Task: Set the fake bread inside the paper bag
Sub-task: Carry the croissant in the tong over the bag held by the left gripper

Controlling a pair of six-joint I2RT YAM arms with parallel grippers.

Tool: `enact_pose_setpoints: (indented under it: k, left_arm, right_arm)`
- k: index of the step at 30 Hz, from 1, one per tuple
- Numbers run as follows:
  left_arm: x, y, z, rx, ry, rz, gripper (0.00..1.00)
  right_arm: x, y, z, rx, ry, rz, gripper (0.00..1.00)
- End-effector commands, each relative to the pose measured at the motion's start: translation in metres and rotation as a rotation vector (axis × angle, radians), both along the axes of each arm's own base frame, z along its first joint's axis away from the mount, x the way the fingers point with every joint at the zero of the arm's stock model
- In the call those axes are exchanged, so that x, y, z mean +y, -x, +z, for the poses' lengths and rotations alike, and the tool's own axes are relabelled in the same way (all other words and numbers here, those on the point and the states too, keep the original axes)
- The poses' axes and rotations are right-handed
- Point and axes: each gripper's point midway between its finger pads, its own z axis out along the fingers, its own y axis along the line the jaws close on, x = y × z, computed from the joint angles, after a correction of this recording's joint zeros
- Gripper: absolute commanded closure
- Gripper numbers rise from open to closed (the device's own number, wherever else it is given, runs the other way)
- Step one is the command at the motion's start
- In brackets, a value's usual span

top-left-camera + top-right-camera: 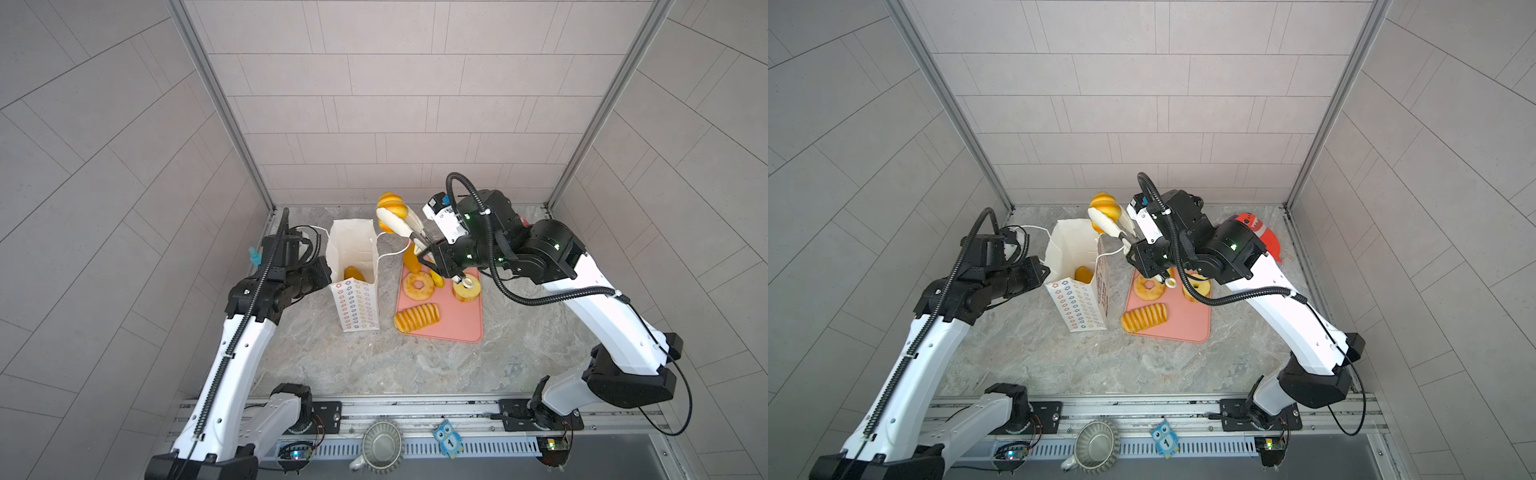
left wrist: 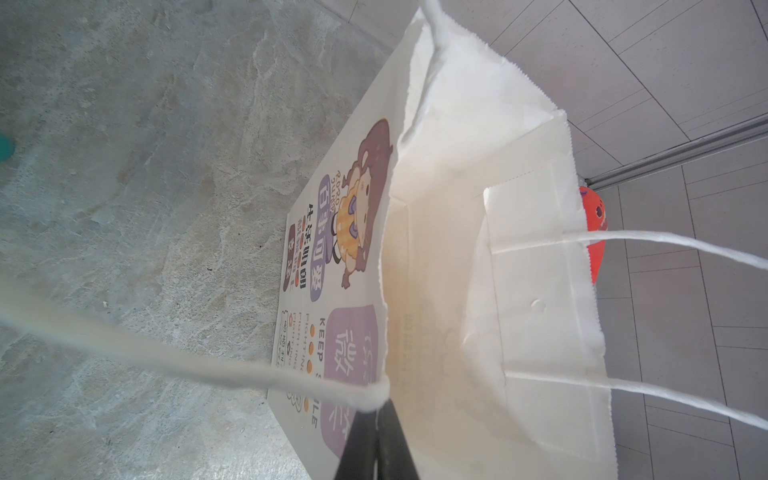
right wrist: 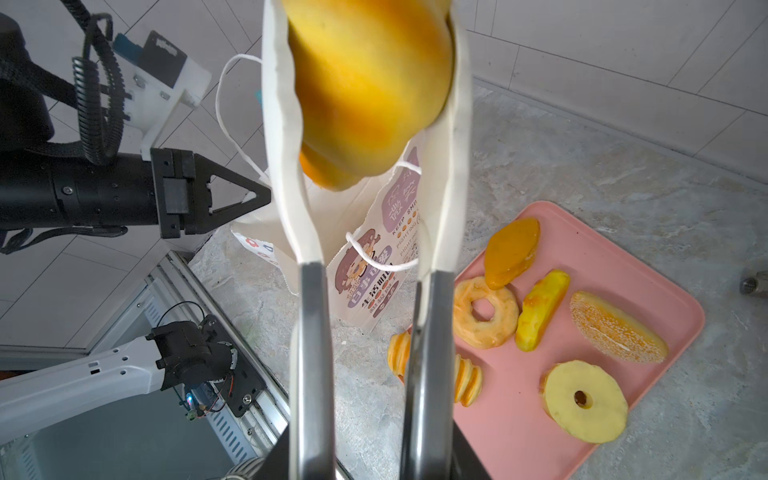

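**Reference object:** the paper bag, standing upright with its mouth open.

**Left gripper**: the jaws are fully closed. They pinch the bag's rim where one cord handle is attached, on the wall facing the left arm. The likely purpose is to steady the light bag and keep its mouth spread, so it neither tips nor folds shut during loading.

**Right gripper**: the jaws are drawn close together around the two metal arms of a pair of tongs and squeeze them. The white tips of the tongs clamp a ridged roll from both sides. The tongs probably serve as an extension, so the roll can go down into the tall bag without the gripper entering the mouth.

**Held roll:** it is raised above the bag's rim, near the far corner on the side away from the left gripper. In both top views it appears beside the mouth, not centred over it.

**Other fake bread:**
- One orange piece lies on the bag's floor.
- The rest lies on a pink tray just beside the bag, opposite the left gripper. It includes a ring doughnut, a sprinkled loaf and a long ridged loaf overhanging the tray edge nearest the bag.

**Next move (judged):** centre the roll over the mouth, lower it, then relax the tongs.
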Motion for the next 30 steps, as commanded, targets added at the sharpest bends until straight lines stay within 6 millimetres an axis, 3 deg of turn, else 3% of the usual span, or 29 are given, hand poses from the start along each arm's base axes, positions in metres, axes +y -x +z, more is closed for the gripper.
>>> enact_pose_setpoints:
  k: [1, 13, 30]
  left_arm:
    - [0.0, -0.003, 0.01, -0.041, 0.013, 0.006, 1.0]
    - [0.0, -0.004, 0.01, -0.043, 0.018, 0.007, 1.0]
    - [-0.001, -0.003, 0.007, -0.038, 0.02, 0.005, 1.0]
  right_arm:
    - [0.003, 0.001, 0.008, -0.053, 0.028, 0.0, 0.6]
    - [0.033, 0.0, -0.008, -0.049, 0.111, 0.041, 0.61]
    - [0.054, -0.007, -0.041, -0.024, 0.217, 0.072, 0.6]
